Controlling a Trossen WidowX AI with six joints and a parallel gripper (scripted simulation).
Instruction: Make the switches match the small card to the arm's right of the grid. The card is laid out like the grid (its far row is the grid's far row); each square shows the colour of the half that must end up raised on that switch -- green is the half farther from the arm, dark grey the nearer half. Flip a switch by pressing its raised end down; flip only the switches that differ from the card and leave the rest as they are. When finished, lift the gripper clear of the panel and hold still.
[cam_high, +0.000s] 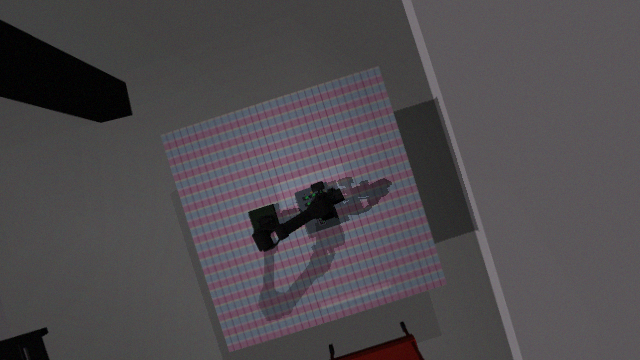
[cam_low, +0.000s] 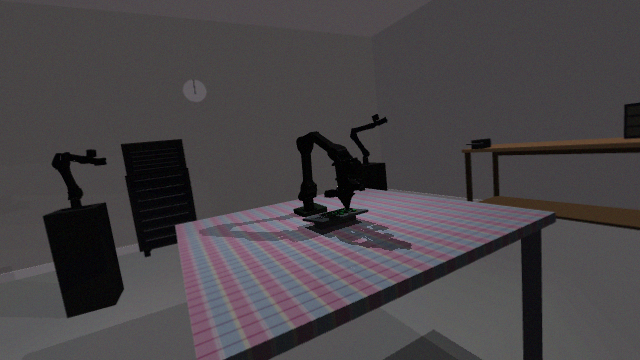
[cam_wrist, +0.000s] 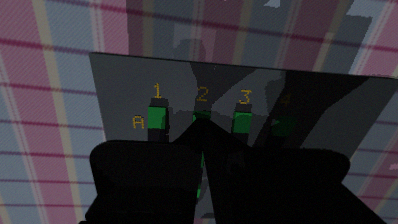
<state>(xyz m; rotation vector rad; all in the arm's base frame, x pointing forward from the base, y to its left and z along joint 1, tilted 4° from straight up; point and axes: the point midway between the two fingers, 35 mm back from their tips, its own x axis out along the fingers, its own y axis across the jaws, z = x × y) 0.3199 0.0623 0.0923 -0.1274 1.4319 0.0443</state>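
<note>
From above, the arm (cam_high: 295, 220) reaches from its base (cam_high: 263, 227) across the striped pink-and-blue tablecloth (cam_high: 240, 150) to the grey switch panel (cam_high: 312, 197), which lies near the middle of the table. The gripper (cam_high: 325, 196) hangs over the panel, covering most of it; only a few green specks of the switches show. The reference card cannot be made out at this size.

Seen from the side, the arm (cam_low: 320, 160) bends over and points the gripper (cam_low: 346, 202) straight down, its tip at or just above the panel (cam_low: 332, 217). Whether it touches cannot be told. A wall clock (cam_low: 194, 90) and two other arms on dark stands sit in the background.

At the wrist, the fingers are together with nothing between them, their joined tip (cam_wrist: 201, 125) pointing at switch 2 (cam_wrist: 202, 115) in row A and hiding most of it. Switch 1 (cam_wrist: 157, 119) and switch 3 (cam_wrist: 242, 122) show green halves on either side; switch 4 (cam_wrist: 283, 126) lies in shadow. Yellow numerals label the columns on the panel (cam_wrist: 120, 85).
</note>
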